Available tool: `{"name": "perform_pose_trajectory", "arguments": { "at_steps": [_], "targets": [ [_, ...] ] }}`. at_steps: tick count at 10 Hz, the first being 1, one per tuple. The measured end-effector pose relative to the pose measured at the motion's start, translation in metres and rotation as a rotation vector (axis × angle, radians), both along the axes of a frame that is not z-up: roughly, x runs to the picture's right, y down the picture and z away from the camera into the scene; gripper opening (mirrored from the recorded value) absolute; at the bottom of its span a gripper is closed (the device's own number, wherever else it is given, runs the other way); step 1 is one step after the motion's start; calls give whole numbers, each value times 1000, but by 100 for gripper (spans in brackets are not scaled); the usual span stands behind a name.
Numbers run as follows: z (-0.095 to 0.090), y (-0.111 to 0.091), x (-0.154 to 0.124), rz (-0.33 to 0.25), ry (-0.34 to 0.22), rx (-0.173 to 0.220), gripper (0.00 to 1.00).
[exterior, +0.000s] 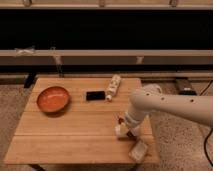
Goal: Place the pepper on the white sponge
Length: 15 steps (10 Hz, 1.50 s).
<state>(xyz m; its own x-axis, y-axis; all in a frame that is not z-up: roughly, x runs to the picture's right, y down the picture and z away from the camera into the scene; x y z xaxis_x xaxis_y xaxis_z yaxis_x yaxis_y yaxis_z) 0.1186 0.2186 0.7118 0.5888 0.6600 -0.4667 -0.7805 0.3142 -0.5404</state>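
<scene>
My gripper [125, 130] hangs from the white arm over the front right part of the wooden table [75, 135]. It is shut on the small dark red pepper [131, 134], which hangs well above the tabletop. The white sponge [138, 150] lies at the table's front right edge, a short way in front of and to the right of the gripper, apart from the pepper.
An orange bowl [52, 99] stands at the left of the table. A flat black slab [95, 94] and a long white bottle [113, 87] lie at the back middle. A dark shelf unit runs behind the table.
</scene>
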Motion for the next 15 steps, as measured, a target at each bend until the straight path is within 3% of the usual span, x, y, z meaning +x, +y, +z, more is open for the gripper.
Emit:
{"name": "perform_pose_trajectory", "arguments": {
  "at_steps": [3,6,11,15],
  "targets": [
    [-16,31,37,14,61,-1,0],
    [-20,57,39,0,81,-5,0],
    [1,79,45,-21,126,-27,0],
    [20,82,58,-30,179,-30,0]
  ]
}}
